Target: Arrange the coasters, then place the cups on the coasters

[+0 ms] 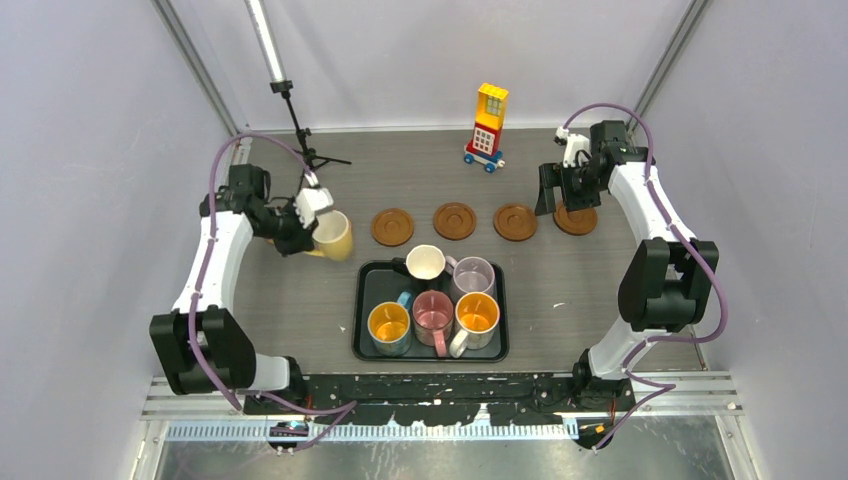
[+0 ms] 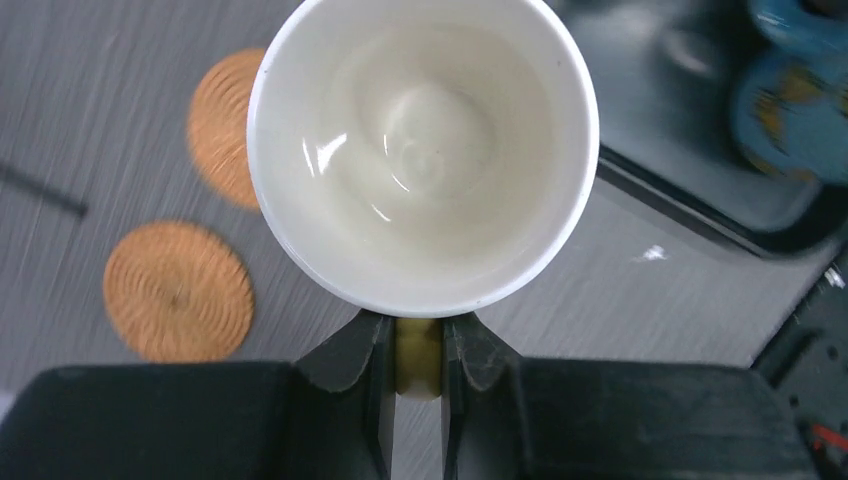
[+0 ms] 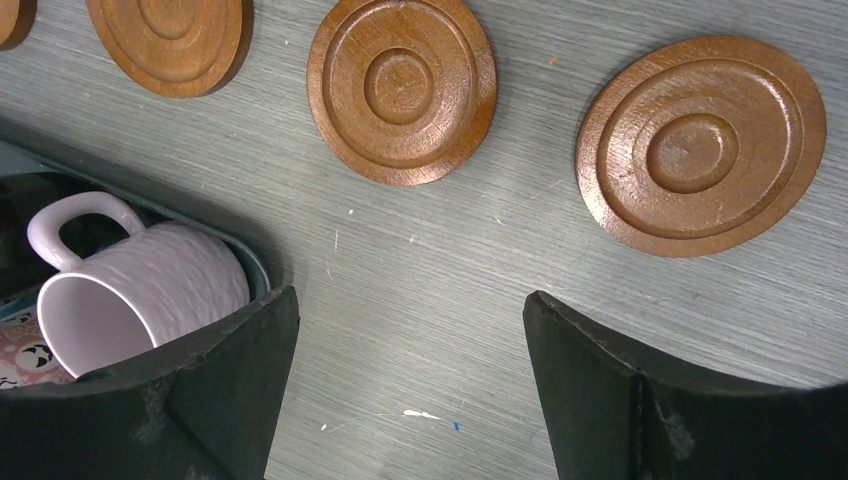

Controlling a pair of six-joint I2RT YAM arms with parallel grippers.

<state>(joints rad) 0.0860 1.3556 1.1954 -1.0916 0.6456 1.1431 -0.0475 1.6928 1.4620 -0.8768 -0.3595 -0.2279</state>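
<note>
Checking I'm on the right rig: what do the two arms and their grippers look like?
Both the left arm and the right arm have white links between bulky black joint housings. A lilac cable loops along each. The left gripper and the right gripper have flat, matt black, wedge-shaped fingers. No markings are visible.

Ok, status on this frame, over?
Left gripper shut on yellow mug handle, mug tilted. Right gripper open by end coaster. Five mugs in tray. No obstruction seen.

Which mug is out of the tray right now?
The yellow mug gripped in the left fingers, beside the tray; the other five sit inside it.
</note>
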